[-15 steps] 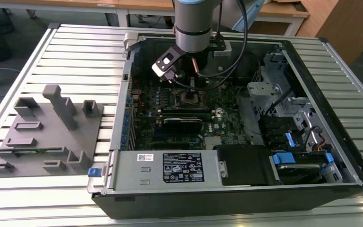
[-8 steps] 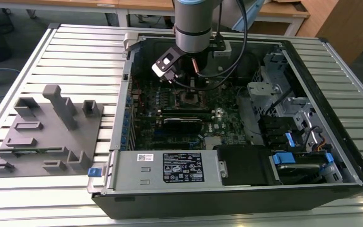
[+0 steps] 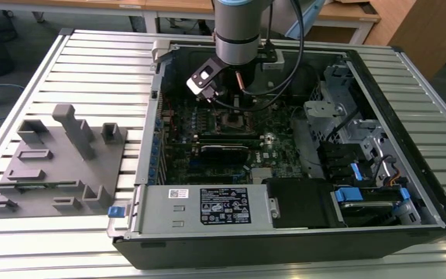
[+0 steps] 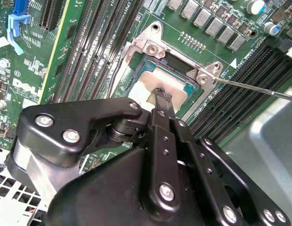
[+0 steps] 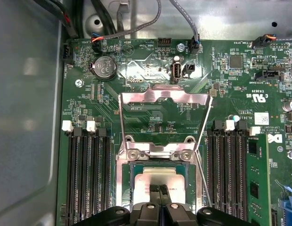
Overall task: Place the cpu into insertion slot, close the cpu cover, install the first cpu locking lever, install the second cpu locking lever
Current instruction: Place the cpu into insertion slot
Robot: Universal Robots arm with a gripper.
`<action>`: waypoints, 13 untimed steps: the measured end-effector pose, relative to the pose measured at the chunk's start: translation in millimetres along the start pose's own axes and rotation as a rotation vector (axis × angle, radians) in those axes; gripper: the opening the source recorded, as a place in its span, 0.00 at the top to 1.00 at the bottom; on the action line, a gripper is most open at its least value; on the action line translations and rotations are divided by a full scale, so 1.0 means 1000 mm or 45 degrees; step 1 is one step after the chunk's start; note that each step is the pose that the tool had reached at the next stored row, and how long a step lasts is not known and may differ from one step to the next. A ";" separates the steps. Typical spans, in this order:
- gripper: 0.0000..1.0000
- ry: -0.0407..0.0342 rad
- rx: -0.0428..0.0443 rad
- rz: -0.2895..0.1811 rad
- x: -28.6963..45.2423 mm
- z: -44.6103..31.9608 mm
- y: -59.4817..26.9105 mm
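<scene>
CPU [image 5: 158, 176] lies flat inside the insertion slot [image 3: 234, 121]. In the exterior view this slot sits at about 10 o'clock from the middle of the computer case [image 3: 285, 241]. The dull metal top of the chip shows in both wrist views.

I judge the chip to be light, thin and stiff, with a smooth top that can slip. Its underside and the slot contacts are probably fragile. It is best held by two opposite edges and kept level.

The gripper [image 5: 158, 188] has its two fingertips close together with nothing between them, and they seem to touch the metal top.

The CPU cover [image 5: 165, 96] is open, swung back on its hinge, and the green board shows through its window. One locking lever [image 4: 254, 88], a thin wire rod, stands free beside the slot and looks unlatched.

Memory slots [image 5: 87, 174] run along both sides. In the exterior view the power supply [image 3: 207, 206] is at 6 o'clock from the slot. A grey fixture block [image 3: 53, 163] lies at 9 o'clock from the case, on the slatted table [image 3: 37, 70].
</scene>
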State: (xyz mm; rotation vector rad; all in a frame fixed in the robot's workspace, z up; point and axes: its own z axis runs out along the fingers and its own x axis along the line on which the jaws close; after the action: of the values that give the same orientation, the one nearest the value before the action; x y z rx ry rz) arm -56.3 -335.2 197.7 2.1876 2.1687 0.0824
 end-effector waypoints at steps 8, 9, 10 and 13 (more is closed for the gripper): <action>0.90 0.0003 0.000 0.000 0.0001 -0.0086 0.0008; 0.90 0.0003 0.000 0.000 0.0001 -0.0101 0.0009; 0.90 0.0004 0.000 0.000 0.0001 -0.0118 0.0011; 0.90 0.0002 0.000 0.000 0.0001 -0.0171 0.0015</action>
State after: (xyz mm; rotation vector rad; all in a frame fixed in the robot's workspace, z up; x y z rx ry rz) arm -56.1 -335.0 214.9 2.1876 2.1688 0.0826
